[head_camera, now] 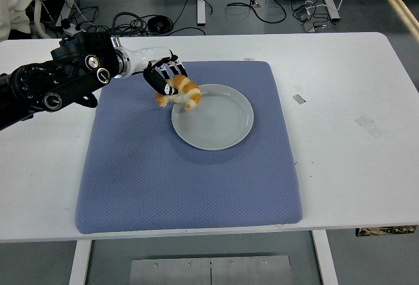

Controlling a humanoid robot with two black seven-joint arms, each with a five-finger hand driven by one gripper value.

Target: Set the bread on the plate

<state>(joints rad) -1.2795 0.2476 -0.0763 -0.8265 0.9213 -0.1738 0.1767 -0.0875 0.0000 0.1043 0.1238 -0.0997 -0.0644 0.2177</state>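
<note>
Fingers (pixel 171 71) of left hand (pixel 163 76) curled around bread (pixel 181 92), gripping from above, bread held over upper-left rim of plate (pixel 219 128) at frame centre on blue mat (pixel 190 187), positioned for drop onto plate.

Golden-orange bread (pixel 185 93), pale grey-green plate (pixel 222 128), blue dotted-weave mat (pixel 163 180), white table (pixel 340 101), black-and-white left hand (pixel 165 75)
</note>
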